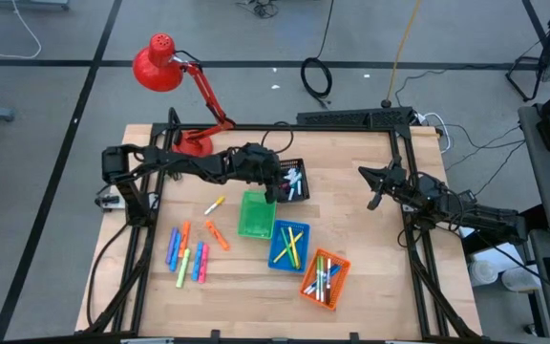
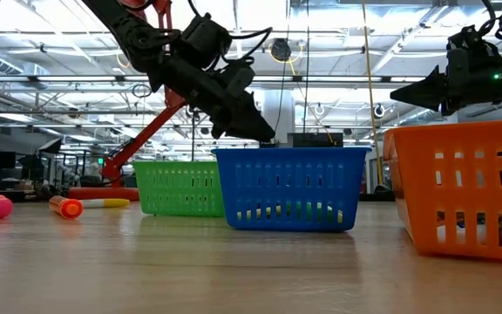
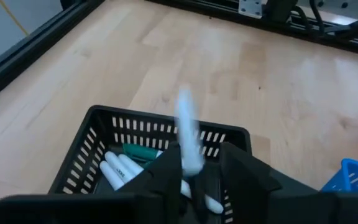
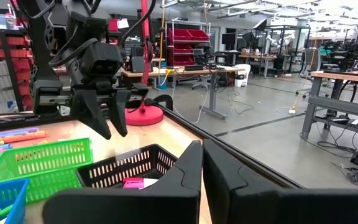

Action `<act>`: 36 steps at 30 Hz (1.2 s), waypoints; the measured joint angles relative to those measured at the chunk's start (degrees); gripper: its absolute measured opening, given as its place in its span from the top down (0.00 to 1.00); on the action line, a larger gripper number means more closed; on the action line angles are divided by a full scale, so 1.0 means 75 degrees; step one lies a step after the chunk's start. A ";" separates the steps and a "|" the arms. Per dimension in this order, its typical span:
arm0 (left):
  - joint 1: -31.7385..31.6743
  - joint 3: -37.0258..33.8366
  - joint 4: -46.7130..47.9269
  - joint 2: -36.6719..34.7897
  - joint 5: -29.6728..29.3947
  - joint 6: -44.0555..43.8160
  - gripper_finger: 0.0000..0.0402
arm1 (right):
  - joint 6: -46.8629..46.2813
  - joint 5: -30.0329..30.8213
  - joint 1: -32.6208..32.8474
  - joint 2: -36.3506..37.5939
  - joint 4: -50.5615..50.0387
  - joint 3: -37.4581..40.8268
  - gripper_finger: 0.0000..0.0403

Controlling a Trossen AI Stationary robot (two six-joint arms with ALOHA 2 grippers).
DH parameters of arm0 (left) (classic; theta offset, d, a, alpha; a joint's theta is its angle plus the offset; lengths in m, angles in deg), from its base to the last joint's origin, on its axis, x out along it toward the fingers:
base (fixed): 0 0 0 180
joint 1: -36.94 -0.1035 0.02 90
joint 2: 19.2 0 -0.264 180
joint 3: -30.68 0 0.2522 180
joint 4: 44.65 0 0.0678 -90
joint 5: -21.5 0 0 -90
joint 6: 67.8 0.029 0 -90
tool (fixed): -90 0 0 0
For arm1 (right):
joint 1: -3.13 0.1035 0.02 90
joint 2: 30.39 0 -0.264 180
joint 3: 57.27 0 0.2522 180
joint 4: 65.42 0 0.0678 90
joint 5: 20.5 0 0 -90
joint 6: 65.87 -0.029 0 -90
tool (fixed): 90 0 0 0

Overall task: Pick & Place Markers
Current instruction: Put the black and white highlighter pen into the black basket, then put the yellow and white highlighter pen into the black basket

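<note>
My left gripper (image 1: 275, 188) hangs open over the black mesh basket (image 1: 295, 180), which stands on the table at the far middle. In the left wrist view a white marker (image 3: 188, 134) shows blurred, standing on end between the spread fingers above the basket (image 3: 98, 146). The basket holds white markers (image 3: 118, 171) and a green one (image 3: 139, 153). Several loose markers (image 1: 187, 253) lie flat on the table at the near left. My right gripper (image 1: 372, 188) waits shut at the right, above the table. My left gripper has its fingers (image 3: 166, 171) apart on either side of the white marker's lower part (image 3: 192, 163), pointing down at the black basket. The marker is blurred and clear of the basket; whether a finger touches it, I cannot tell.
A green basket (image 1: 256, 215), a blue basket (image 1: 288, 245) and an orange basket (image 1: 325, 277), the last two with markers inside, stand in a slanting row toward the near edge. A red desk lamp (image 1: 160, 65) stands at the far left. Black frame rails (image 1: 404, 220) run along the table's sides.
</note>
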 joint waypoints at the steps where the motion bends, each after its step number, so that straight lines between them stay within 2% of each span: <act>1: -0.0006 0.0000 0.0006 0.0000 -0.0004 -0.0003 0.69 | 0.0000 0.0000 0.0000 0.0000 0.0000 0.0000 1.00; 7: -0.0113 0.0000 0.0177 -0.0012 -0.0052 -0.0007 0.59 | 0.0000 0.0000 -0.0002 0.0000 0.0000 0.0003 1.00; 11: -0.0201 0.0000 0.1393 -0.0528 -0.0042 0.0015 0.55 | 0.0000 0.0000 0.0000 0.0000 0.0000 0.0001 1.00; 14: -0.0293 -0.0001 0.2959 -0.1200 -0.0060 -0.0052 0.53 | 0.0000 0.0000 -0.0003 0.0000 0.0000 0.0003 1.00; 19: -0.0190 0.0001 0.5997 -0.2329 -0.0331 -0.0891 0.52 | 0.0000 -0.0003 0.0000 -0.0023 -0.0006 0.0003 1.00; 22: 0.0015 -0.0009 0.7671 -0.2716 -0.0811 -0.1533 0.54 | 0.0000 0.0000 0.0000 -0.0047 -0.0006 0.0000 1.00; 25: 0.0305 -0.0010 0.8708 -0.2887 -0.1509 -0.2331 0.56 | 0.0000 0.0000 -0.0002 -0.0044 0.0001 0.0000 1.00; 27: 0.0507 -0.0111 0.8978 -0.2908 -0.1867 -0.2753 0.57 | 0.0000 0.0000 -0.0001 -0.0044 -0.0002 0.0002 1.00; 30: 0.0718 -0.0482 0.8825 -0.2900 -0.1907 -0.2964 0.60 | 0.0000 0.0000 -0.0003 -0.0044 0.0000 0.0003 1.00; 36: 0.0790 -0.1548 0.7641 -0.2894 -0.1079 -0.2958 0.60 | 0.0000 0.0000 0.0000 -0.0044 0.0000 0.0001 1.00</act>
